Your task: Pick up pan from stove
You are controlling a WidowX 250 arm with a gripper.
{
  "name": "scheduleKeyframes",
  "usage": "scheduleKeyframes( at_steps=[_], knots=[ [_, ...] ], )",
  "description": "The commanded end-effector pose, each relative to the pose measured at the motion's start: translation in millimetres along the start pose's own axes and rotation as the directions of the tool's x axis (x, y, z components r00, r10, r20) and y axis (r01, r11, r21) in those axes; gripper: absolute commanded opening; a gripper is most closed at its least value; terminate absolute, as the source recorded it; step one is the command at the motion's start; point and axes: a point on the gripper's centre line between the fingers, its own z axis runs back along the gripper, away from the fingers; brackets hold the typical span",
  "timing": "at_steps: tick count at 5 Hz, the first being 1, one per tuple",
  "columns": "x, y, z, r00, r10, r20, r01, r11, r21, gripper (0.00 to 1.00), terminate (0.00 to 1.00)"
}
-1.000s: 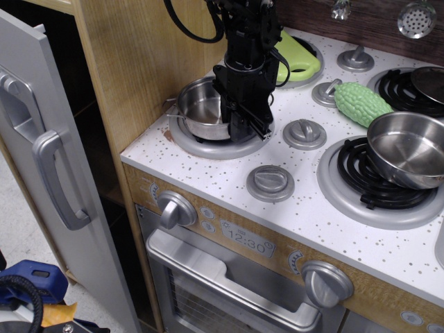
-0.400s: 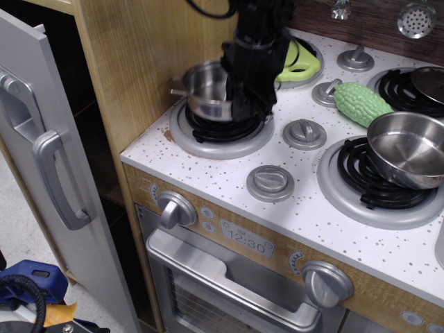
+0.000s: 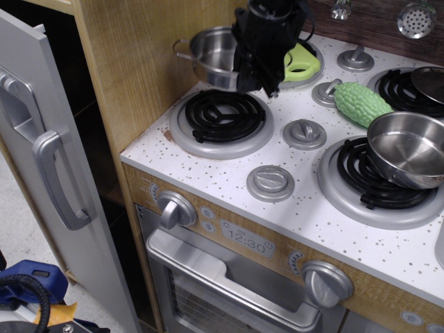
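The pan (image 3: 211,57), a small deep shiny steel pot with a thin wire loop handle on its left side, hangs in the air above the stove's (image 3: 229,182) front left coil burner (image 3: 222,116). My black gripper (image 3: 248,69) is shut on the pan's right rim and holds it clear of the burner, tilted slightly. The burner below is bare. The pan's right handle is hidden behind the gripper.
A wider shallow steel pan (image 3: 409,148) sits on the front right burner. A green bumpy vegetable (image 3: 361,103) lies behind it. A light green item (image 3: 300,64) lies on the back left burner. A wooden cabinet wall (image 3: 139,69) stands close to the left of the pan. Grey knobs (image 3: 270,182) dot the cooktop.
The gripper has lifted the pan off the front left burner and carried it up and slightly back; the burner is now uncovered.
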Motion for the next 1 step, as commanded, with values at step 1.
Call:
scheduleKeyframes(
  at_steps=[1],
  knots=[
    [4.1,18.3,42.4,0.997,-0.008,0.079,0.003,0.998,0.061,0.0,1.0]
  ],
)
